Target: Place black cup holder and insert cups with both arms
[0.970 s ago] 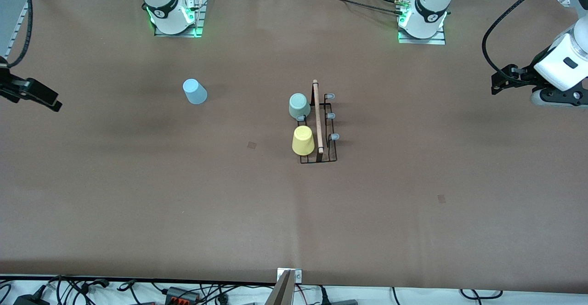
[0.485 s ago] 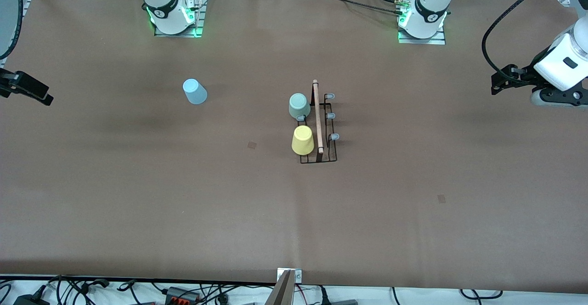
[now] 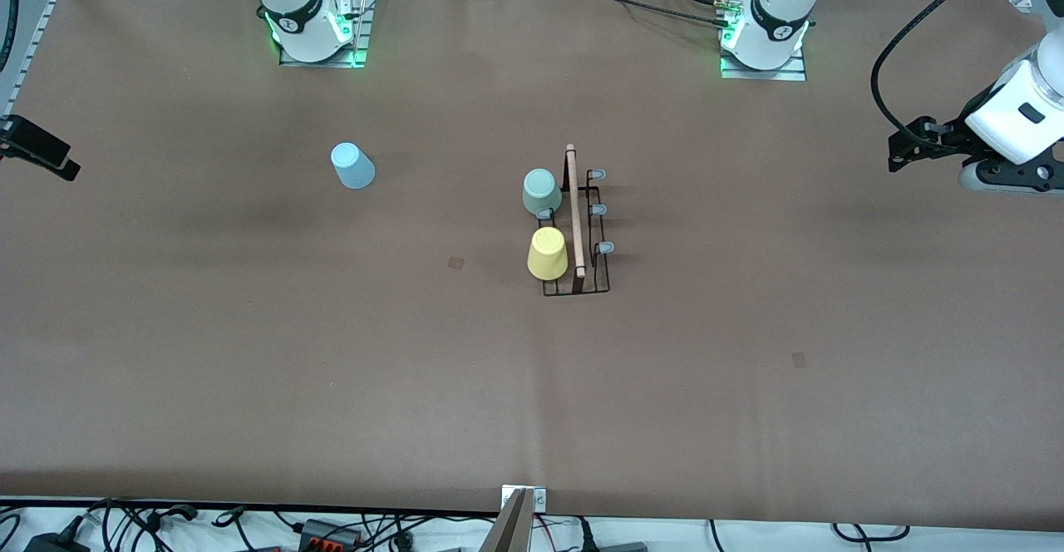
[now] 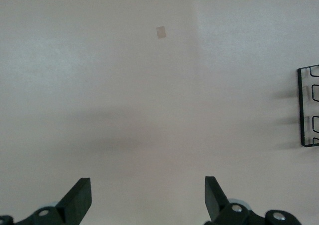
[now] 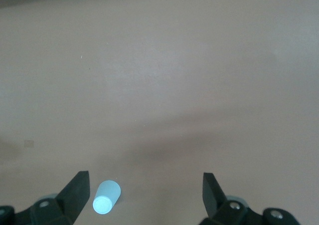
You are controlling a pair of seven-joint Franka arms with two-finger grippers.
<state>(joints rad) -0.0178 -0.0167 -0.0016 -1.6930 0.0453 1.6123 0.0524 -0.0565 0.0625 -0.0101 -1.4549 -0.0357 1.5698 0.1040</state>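
The black cup holder (image 3: 597, 273) stands mid-table, its wooden rod handle (image 3: 574, 211) along the top. A grey-green cup (image 3: 541, 191) and a yellow cup (image 3: 548, 253) sit upturned on its pegs on the side toward the right arm's end. The light blue cup (image 3: 352, 165) (image 5: 105, 197) stands alone on the table, nearer the right arm's end. My right gripper (image 3: 50, 157) (image 5: 144, 192) hangs open at that end's table edge, holding nothing. My left gripper (image 3: 902, 149) (image 4: 147, 197) waits open and empty over the other end, and the holder's rim (image 4: 300, 108) shows in the left wrist view.
Three bare pegs (image 3: 600, 209) stand on the holder's side toward the left arm's end. Small square marks (image 3: 455, 263) (image 3: 799, 359) lie on the brown table cover. Cables (image 3: 166, 523) and a metal mount (image 3: 522, 506) line the near table edge.
My right gripper has drawn back toward the table edge at the right arm's end. The left arm, cups and holder have not moved.
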